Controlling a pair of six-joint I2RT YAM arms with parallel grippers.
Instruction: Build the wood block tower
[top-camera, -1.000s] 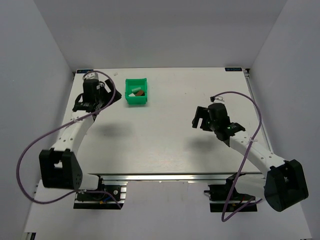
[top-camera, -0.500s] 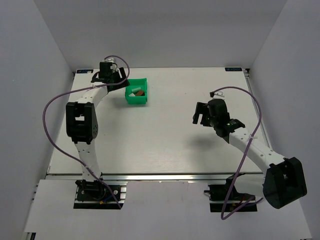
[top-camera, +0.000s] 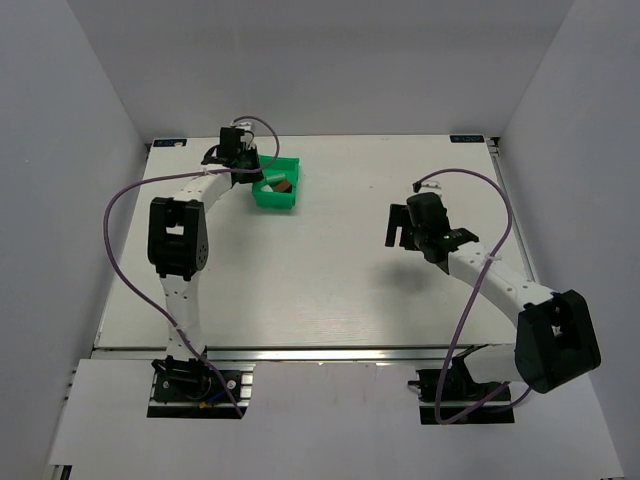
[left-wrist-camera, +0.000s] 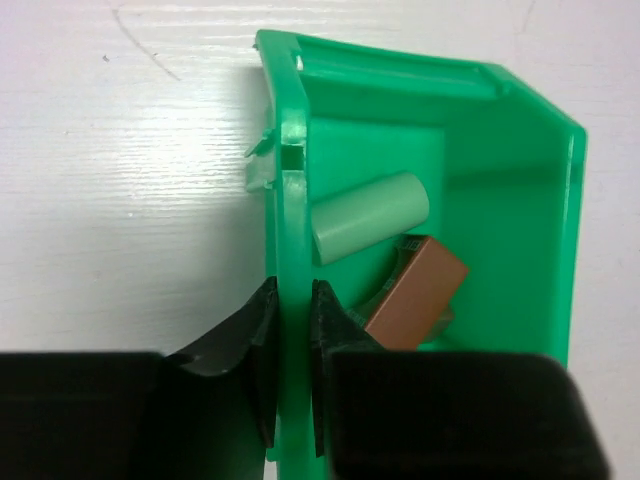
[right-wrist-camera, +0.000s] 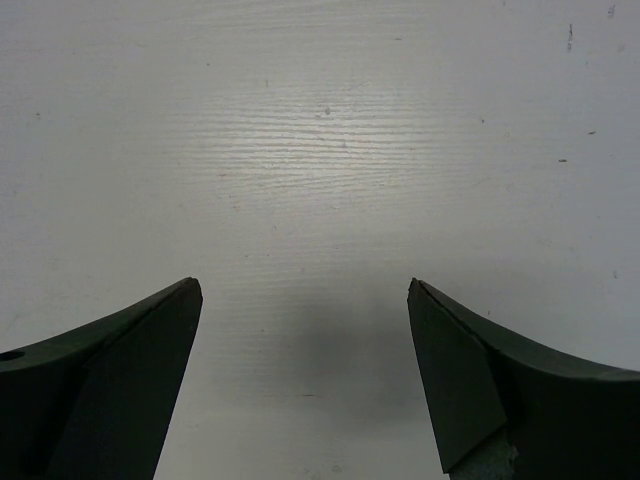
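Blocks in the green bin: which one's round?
The pale mint cylinder, lying on its side by the green bin wall that the left gripper clamps. The brown block beside it is flat-faced.

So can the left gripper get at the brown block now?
Probably not yet: the left gripper straddles the bin wall, closed on it; the brown block lies inside, beside the inner finger.

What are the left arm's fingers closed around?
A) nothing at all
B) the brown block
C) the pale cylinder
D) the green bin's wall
D: in the wrist view the left fingers pinch the bin wall from both sides, while the brown block and pale cylinder lie loose inside.
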